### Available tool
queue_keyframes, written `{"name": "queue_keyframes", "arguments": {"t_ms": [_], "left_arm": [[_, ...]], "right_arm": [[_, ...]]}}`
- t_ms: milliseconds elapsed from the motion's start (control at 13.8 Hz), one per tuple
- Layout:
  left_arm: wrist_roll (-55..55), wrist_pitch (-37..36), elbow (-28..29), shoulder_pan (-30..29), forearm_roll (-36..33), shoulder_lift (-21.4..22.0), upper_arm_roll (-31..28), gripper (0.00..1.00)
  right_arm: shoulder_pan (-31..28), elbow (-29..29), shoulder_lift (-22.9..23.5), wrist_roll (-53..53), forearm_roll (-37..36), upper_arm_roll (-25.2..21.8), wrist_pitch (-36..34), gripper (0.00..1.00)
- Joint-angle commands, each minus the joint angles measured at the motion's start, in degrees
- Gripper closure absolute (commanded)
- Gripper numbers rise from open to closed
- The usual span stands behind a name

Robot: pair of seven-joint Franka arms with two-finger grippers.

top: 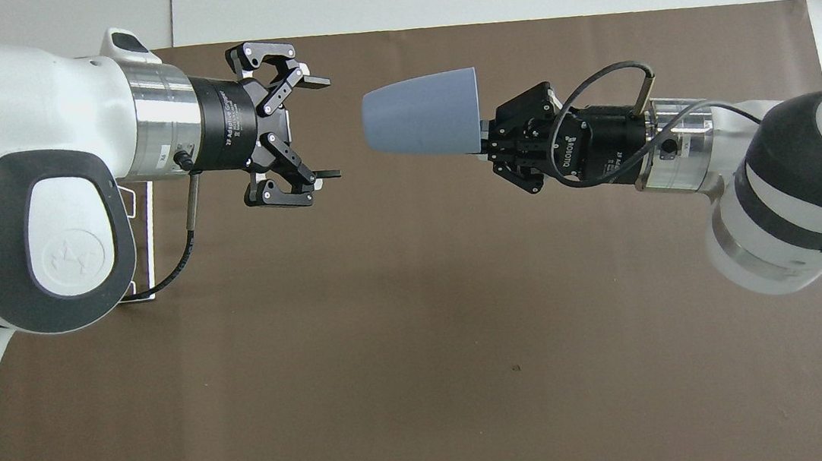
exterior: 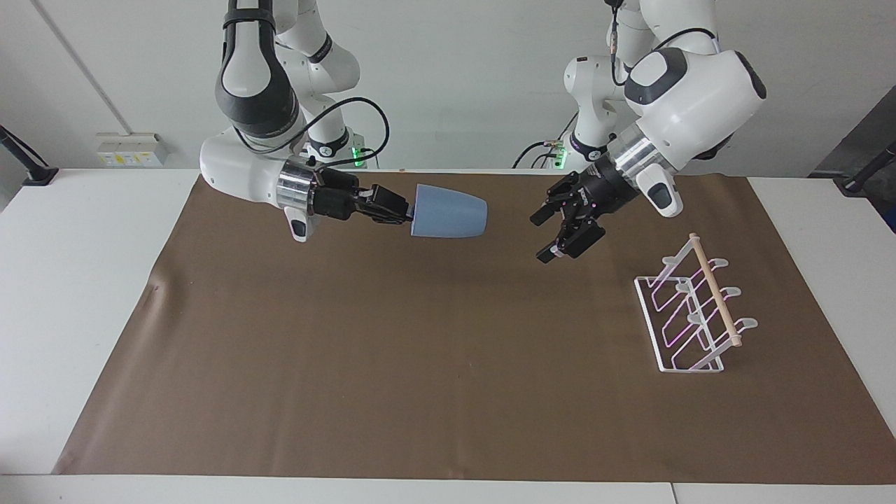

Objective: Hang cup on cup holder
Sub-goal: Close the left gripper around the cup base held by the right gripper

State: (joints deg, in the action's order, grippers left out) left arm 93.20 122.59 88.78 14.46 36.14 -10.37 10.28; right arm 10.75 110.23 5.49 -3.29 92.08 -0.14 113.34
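The pale blue-grey cup [exterior: 448,217] is held on its side in the air over the mat, its narrow base pointing toward the left arm's end; it also shows in the overhead view [top: 420,115]. My right gripper [exterior: 409,212] [top: 483,135] is shut on the cup's rim. My left gripper [exterior: 540,239] [top: 327,126] is open and empty, facing the cup's base with a short gap between them. The white wire cup holder [exterior: 689,315] with its wooden dowel stands empty on the mat at the left arm's end. In the overhead view only an edge of the cup holder [top: 150,227] shows under the left arm.
A brown mat [exterior: 420,364] covers most of the white table [exterior: 84,294]. The left arm's body hangs over the rack in the overhead view.
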Motion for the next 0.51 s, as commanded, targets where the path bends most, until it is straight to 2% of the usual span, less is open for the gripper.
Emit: {"name": "queue_keyframes", "arguments": {"t_ms": [0, 434], "left_arm": [[2.2, 3.6, -1.3, 0.8, -1.1, -1.0, -0.3, 0.0], [5.2, -0.9, -0.9, 2.9, 0.4, -0.6, 0.2, 0.0]], "right_arm": [[1.2, 0.8, 0.0, -0.9, 2.3, 0.1, 1.1, 1.0], [1.5, 0.9, 0.0, -0.9, 2.3, 0.1, 1.8, 1.0]]}}
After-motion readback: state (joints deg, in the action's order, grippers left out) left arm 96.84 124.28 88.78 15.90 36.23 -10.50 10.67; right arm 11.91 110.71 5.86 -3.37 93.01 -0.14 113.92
